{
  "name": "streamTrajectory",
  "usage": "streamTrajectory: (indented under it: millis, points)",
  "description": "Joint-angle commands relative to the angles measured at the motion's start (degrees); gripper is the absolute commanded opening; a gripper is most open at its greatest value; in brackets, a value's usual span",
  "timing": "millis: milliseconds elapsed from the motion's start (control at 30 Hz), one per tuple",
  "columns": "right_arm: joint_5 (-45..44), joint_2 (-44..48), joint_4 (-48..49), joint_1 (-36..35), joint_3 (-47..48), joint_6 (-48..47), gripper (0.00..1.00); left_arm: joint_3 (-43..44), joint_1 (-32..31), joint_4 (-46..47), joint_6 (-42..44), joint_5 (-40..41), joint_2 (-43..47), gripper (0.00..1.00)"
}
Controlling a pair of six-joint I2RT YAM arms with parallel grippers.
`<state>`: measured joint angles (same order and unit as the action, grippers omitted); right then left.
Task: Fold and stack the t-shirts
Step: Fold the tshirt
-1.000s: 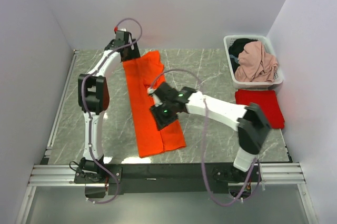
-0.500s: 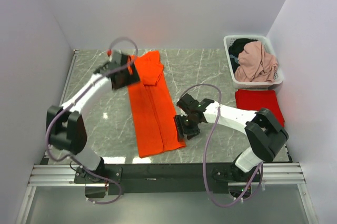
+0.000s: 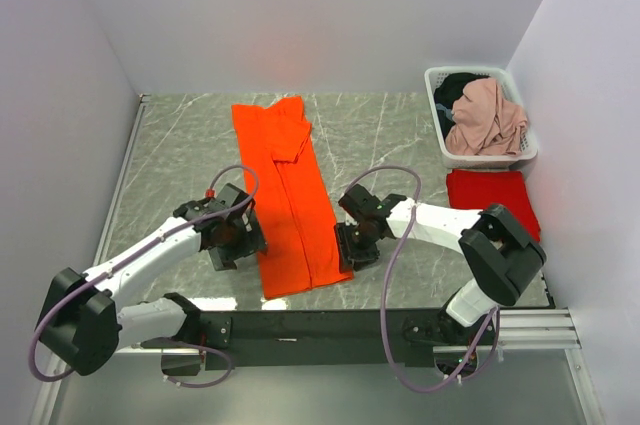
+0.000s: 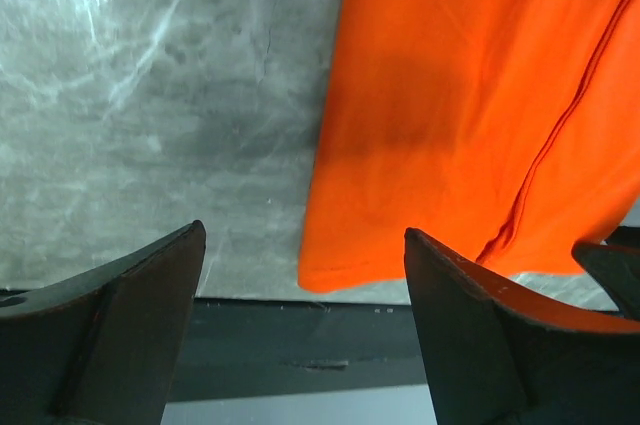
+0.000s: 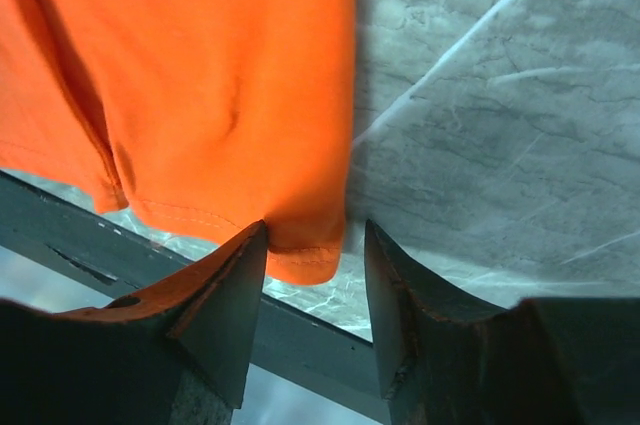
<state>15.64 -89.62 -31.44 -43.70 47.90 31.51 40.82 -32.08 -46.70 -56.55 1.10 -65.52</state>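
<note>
Orange t-shirt (image 3: 290, 195) lies on the table (image 3: 400, 135) as a long strip, folded lengthwise with the sleeves tucked in. Red t-shirt (image 3: 492, 200) is already a compact folded rectangle, well apart to the orange one's right (basket (image 3: 440, 150) of other clothes just beyond it). My read: roughly half done. Orange needs its crosswise folds, then stacking with the red.

Left gripper (image 3: 240, 245): jaws wide, holding nothing, over bare table just left of the orange strip's near corner. Right gripper (image 5: 315, 230): jaws partly apart, straddling the strip's near right corner. The hem shows in the gap but isn't pinched; can't tell if the tips touch cloth. Both look placed to take the near hem.
</note>
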Motion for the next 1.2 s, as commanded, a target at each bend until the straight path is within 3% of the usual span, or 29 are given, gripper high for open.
streamTrajectory:
  millis: [0,333,467,567,900,1000,1100,1167]
  points:
    - [-0.9,-1.3,1.3,0.3,-1.0,0.9,0.5,-0.5,-0.3,-2.2,-1.2,-3.7,-0.2,0.86]
    - [1.1,-4.9,0.9,-0.7,-2.2,0.0,0.31,-2.3,-3.2,1.3,0.0,-10.1,-6.4,0.83]
    - [0.9,-5.1,0.7,-0.8,-2.1,-0.3,0.1,-1.7,-5.2,2.1,0.0,-10.7,-9.9,0.8]
    - [0.5,-4.7,0.6,-0.8,-1.9,-0.3,0.01,-0.8,-7.2,1.6,-0.8,-10.0,-11.6,0.75]
    - [-0.2,-3.6,0.0,-0.8,-1.1,-0.1,0.0,-0.6,-12.0,2.8,-3.6,-9.0,-16.8,0.58]
    - [-0.3,-3.5,0.0,-0.9,-1.1,-0.1,0.0,-0.8,-13.8,4.6,-3.7,-10.1,-20.0,0.5]
    - [-0.6,-3.2,-0.3,-0.8,-1.1,-0.1,0.0,-0.2,-14.6,4.2,-3.6,-10.2,-22.6,0.3]
    - [-0.5,-2.8,-0.6,-0.8,-1.0,-0.4,0.0,0.4,-15.2,3.2,-3.6,-9.9,-23.0,0.1]
